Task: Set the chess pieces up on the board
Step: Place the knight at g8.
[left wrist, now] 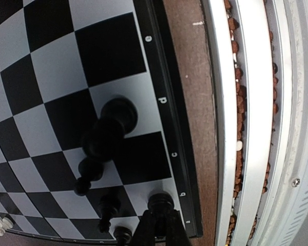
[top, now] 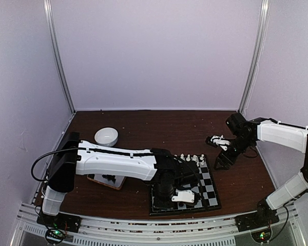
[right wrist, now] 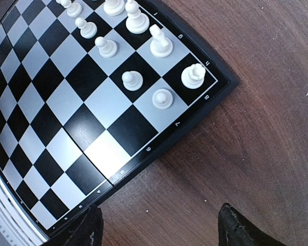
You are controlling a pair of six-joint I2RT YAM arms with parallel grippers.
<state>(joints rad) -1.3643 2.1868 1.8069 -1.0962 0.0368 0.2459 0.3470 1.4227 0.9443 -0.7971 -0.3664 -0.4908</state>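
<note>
We judge the job partly done. On the board [right wrist: 92, 102] a cluster of white chess pieces [right wrist: 132, 80] stands in the two outermost rows at the corner seen from the right wrist. Each sits upright on its own square, and the row runs on past the top of that view. At the opposite, near edge, next to the rail, a handful of black chess pieces [left wrist: 110, 136] stands along the lettered border. One is tall and the others are small, and several squares of that row are bare. All the middle of the board is open checks.

The left gripper [left wrist: 158, 220] hangs low over that near row with its jaws together, right at a small black piece [left wrist: 160, 199]. We cannot tell whether the piece is pinched or only touched. The right gripper [right wrist: 161, 223] hovers over the bare table [right wrist: 246, 128] just beside the white corner, with its jaws wide apart and nothing between them.

In our judgement most of the black side and part of the white are yet to be placed.
</note>
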